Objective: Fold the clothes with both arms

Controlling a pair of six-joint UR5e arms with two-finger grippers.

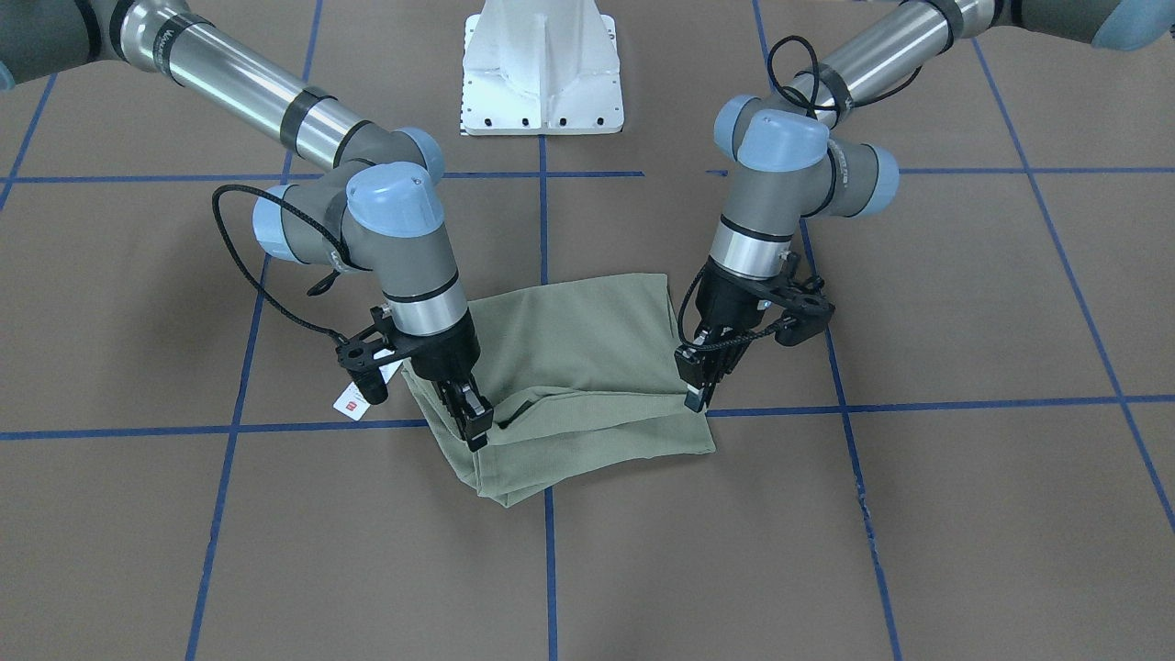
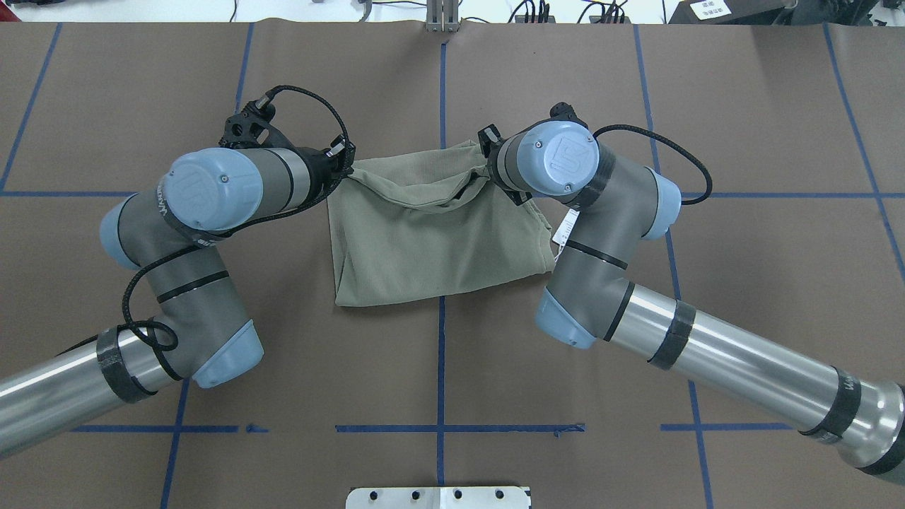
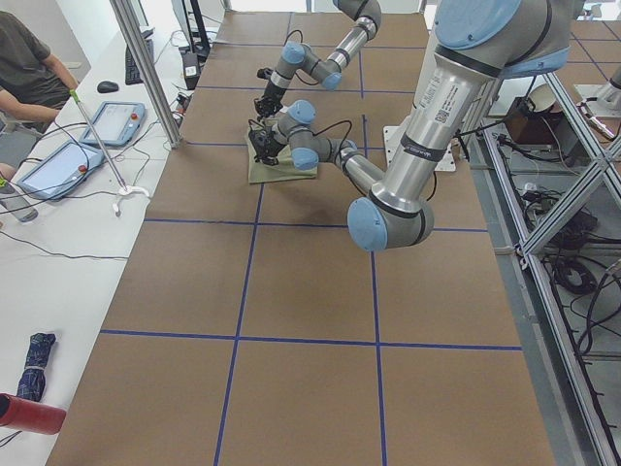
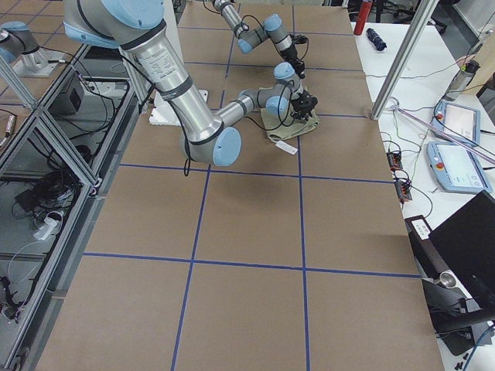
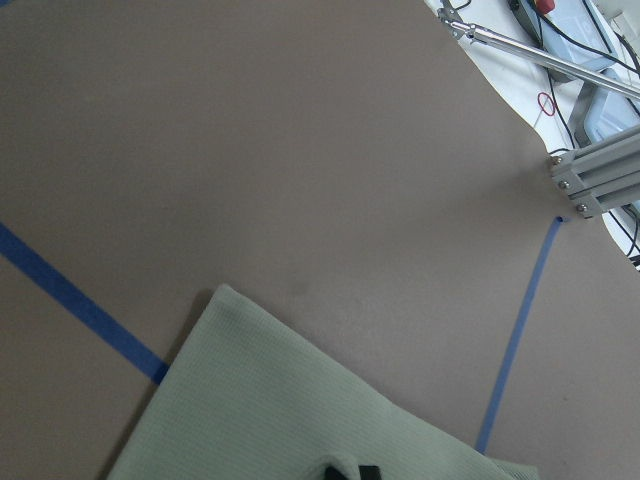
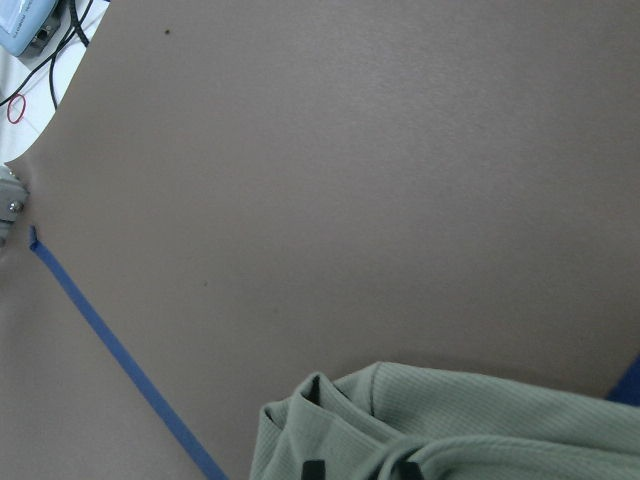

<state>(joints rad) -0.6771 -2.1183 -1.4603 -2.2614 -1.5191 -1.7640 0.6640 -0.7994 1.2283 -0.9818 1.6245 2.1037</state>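
Sage-green ribbed knit of the shirt [image 5: 300, 410] fills the bottom edge of both wrist views, right under my fingertips. It lies folded to a rough rectangle on the brown table [image 2: 742, 283], at the centre of the overhead view, straddling a blue tape line [image 2: 441, 353].

My left gripper [image 1: 698, 387], right of centre in the front-facing view, is just opening to let go of one corner of the top layer. My right gripper [image 1: 470, 418], left of centre, is just opening to let go of the opposite corner. I judge that I am letting go of both corners because the edge between them has been laid down for the fold; it sags a little in the middle.

A white hang tag [image 1: 352, 401] pokes out beside my right gripper, its small red mark too small to read. The blue joint cap [image 2: 562, 152] bears a moulded UR logo.
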